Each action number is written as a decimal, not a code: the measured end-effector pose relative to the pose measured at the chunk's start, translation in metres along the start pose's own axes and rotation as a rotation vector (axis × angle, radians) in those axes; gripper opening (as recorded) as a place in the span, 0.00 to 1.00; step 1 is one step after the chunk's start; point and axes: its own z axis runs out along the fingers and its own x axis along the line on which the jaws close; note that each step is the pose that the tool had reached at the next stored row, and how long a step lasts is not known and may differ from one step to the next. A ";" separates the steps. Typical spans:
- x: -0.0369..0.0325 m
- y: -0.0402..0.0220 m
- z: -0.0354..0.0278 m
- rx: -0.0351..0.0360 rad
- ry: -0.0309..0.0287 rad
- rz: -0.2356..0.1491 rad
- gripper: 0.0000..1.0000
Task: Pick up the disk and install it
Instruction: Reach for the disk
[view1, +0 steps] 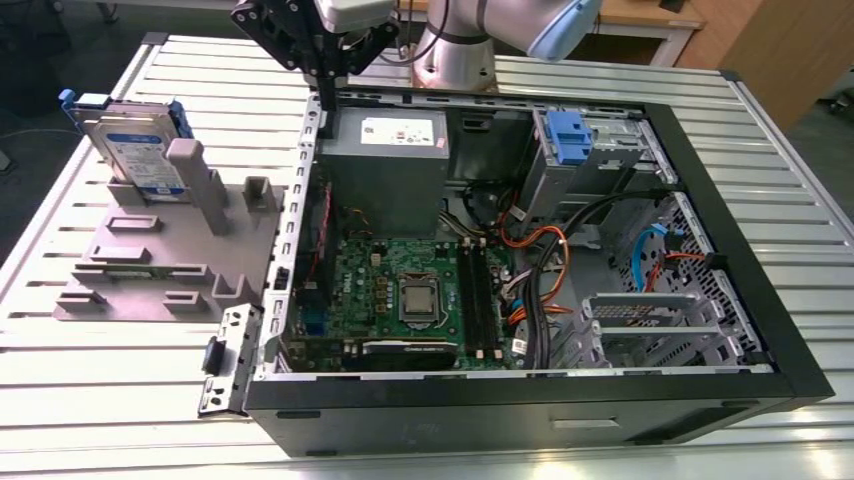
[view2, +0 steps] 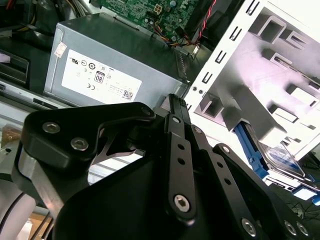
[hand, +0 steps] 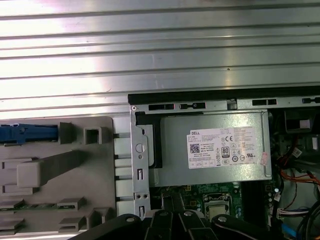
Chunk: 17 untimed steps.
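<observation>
Fingers (view2: 174, 115) hung pressed together, empty, over the case (view1: 534, 405); at its nine o'clock the disk (view1: 134, 150) stood in a holder (view1: 134, 270), neither picked nor installed.

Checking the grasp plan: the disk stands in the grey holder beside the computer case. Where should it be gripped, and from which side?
Probably the disk by its upper half, pinched labelled face to back, coming from above. It stands on edge in the grey holder, whose posts cover its lower part; the top is free.
</observation>
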 end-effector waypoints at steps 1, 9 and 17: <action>0.0000 0.0000 0.0000 0.0001 0.0001 0.000 0.11; 0.0010 -0.0001 0.0006 0.0001 0.0002 0.000 0.11; 0.0046 -0.0003 0.0006 0.0000 0.0002 0.001 0.11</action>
